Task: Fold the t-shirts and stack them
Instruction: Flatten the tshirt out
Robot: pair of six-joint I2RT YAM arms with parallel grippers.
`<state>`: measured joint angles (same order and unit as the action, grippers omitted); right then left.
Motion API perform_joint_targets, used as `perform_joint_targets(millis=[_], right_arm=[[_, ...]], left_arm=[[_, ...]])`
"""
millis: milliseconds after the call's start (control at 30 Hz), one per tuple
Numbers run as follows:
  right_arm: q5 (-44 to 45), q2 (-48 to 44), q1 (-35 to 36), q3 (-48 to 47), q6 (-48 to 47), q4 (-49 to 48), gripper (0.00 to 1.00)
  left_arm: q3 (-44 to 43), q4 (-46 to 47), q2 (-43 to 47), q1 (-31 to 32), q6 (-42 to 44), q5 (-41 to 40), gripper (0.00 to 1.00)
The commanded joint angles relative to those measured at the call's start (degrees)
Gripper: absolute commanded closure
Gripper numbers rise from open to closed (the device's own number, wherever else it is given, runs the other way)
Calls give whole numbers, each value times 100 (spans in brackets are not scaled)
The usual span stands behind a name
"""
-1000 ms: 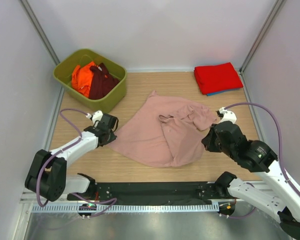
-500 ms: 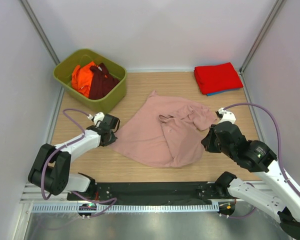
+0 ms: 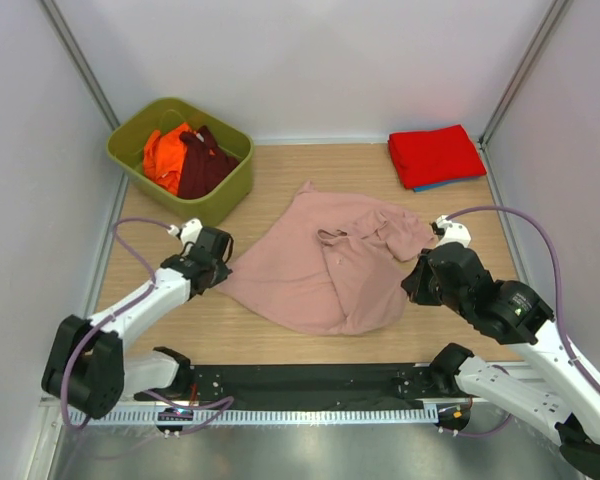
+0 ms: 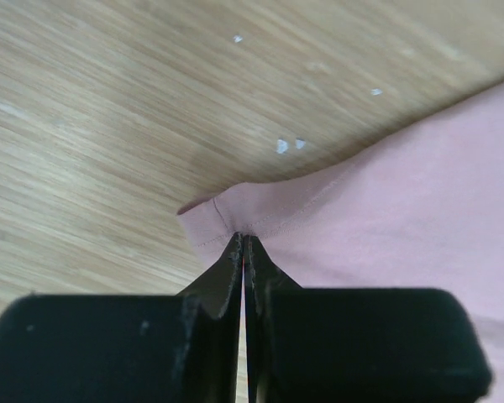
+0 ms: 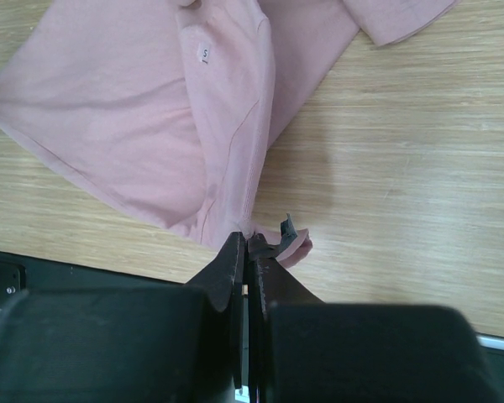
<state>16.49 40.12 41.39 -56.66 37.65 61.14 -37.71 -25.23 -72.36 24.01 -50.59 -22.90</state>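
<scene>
The pink t-shirt [image 3: 325, 270] looks like thin, light, floppy cloth to me. I'd expect it to weigh next to nothing, sag wherever it isn't held and drag rather than glide on the wooden table [image 3: 310, 165]. So I'd take it by the stitched hem and the corners, where doubled cloth gives a thicker bite. That is where both arms have it. The left gripper [image 4: 244, 245] has its jaws pressed together on a hem corner, on the side of the shirt nearest the green bin [image 3: 220, 200]. The right gripper [image 5: 248, 245] is pinched tight on a folded bit of edge on the side farthest from the bin.

The shirt lies just beside the bin, toward the arms, rumpled and partly doubled over itself. It is a dusty pink, with a small white size label [image 5: 204, 54] showing; I can't make out any print from here. Inside the bin an orange t-shirt [image 3: 163, 155] and a maroon t-shirt [image 3: 205, 165] sit crumpled together. Well apart from the bin, along the same far edge, a red t-shirt [image 3: 435, 152] lies folded on top of a blue t-shirt [image 3: 425, 186]
</scene>
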Motion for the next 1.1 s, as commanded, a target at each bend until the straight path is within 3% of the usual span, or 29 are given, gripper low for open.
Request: perform_joint_targets(millis=[0, 233, 467, 833, 900, 967, 1067], right_arm=[[3, 5, -8, -55, -3, -226, 99], [12, 22, -16, -73, 6, -243, 99], [-49, 40, -16, -55, 14, -305, 99], [-76, 14, -8, -46, 14, -314, 99], [-111, 31, -8, -46, 14, -322, 99], [-111, 40, -8, -55, -3, -322, 99], [-102, 40, -17, -73, -12, -314, 99]], left_arm=[[-52, -165, 695, 77, -74, -110, 100], [-26, -1105, 1856, 499, -679, -101, 100], [834, -1765, 2699, 535, -1383, 74, 100], [1161, -1827, 2727, 535, -1586, 408, 100], [1152, -1810, 2701, 543, -1559, 426, 93], [1170, -1810, 2692, 535, -1542, 348, 72], [1179, -1792, 2701, 535, -1524, 224, 52]])
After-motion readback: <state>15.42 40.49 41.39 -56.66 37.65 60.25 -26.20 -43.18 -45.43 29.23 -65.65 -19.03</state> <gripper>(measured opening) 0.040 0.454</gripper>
